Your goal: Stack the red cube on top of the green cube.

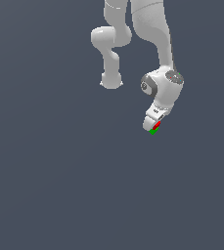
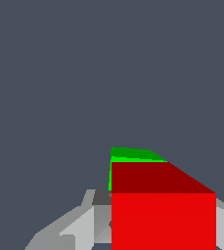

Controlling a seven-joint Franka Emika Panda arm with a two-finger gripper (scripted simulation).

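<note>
The tiny red cube (image 1: 156,125) sits between the fingers of my white gripper (image 1: 154,126), at mid-height on the exterior view's right. Directly under it is the green cube (image 1: 152,131), only partly showing below the fingertips. In the wrist view the red cube (image 2: 162,219) fills the space between the two grey fingers (image 2: 79,227), which press against its sides. Past its far edge shows a strip of the green cube (image 2: 130,154). The red cube looks to be resting on or just above the green one; I cannot tell whether they touch.
The floor is a plain dark grey surface (image 1: 59,185). The white arm's elbow and base (image 1: 111,53) rise at the back, behind the gripper.
</note>
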